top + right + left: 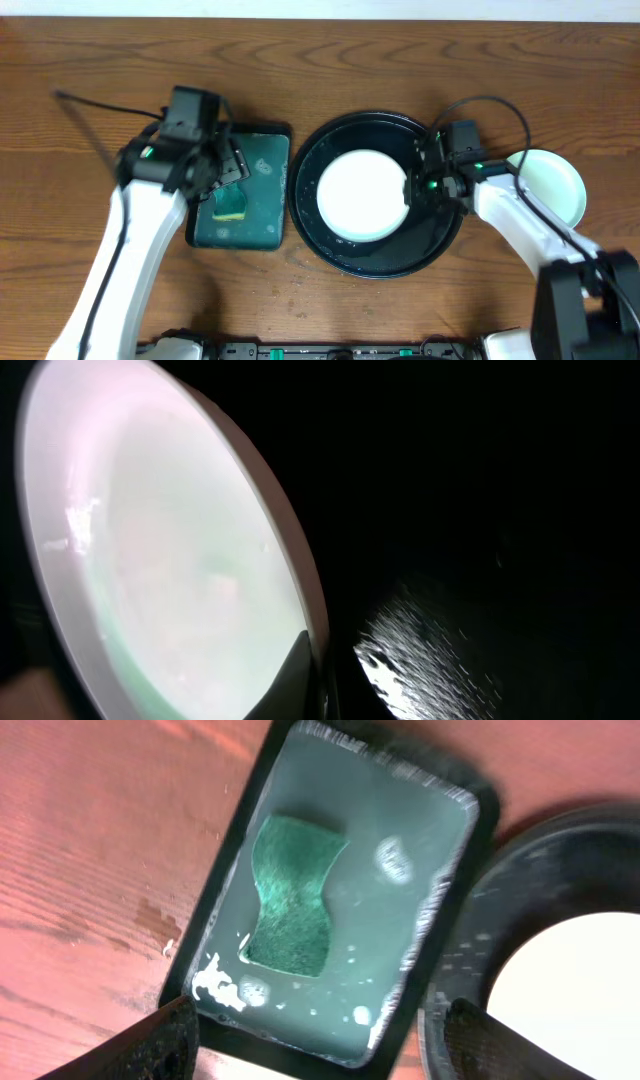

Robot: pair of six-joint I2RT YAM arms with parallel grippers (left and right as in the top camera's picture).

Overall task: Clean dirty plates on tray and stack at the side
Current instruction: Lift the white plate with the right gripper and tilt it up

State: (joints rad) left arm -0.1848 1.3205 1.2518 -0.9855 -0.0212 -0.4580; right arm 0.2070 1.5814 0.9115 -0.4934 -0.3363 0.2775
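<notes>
A white plate [362,195] lies in the middle of the round black tray [440,240]. My right gripper [412,190] is at its right edge, shut on the rim. In the right wrist view the plate [160,540] fills the left, one dark finger of the gripper [320,680] lies on its inner face, and the wet black tray [480,510] lies behind. A pale green plate [552,183] lies on the table to the right of the tray. My left gripper [228,175] hovers open and empty [320,1050] above the green tray.
A rectangular dark-green tray [262,215] lies left of the black tray and holds a green sponge [232,207]. The left wrist view shows the sponge [292,895] in the wet green tray [420,920], with the black tray's rim [470,950] and the plate [580,990] at right.
</notes>
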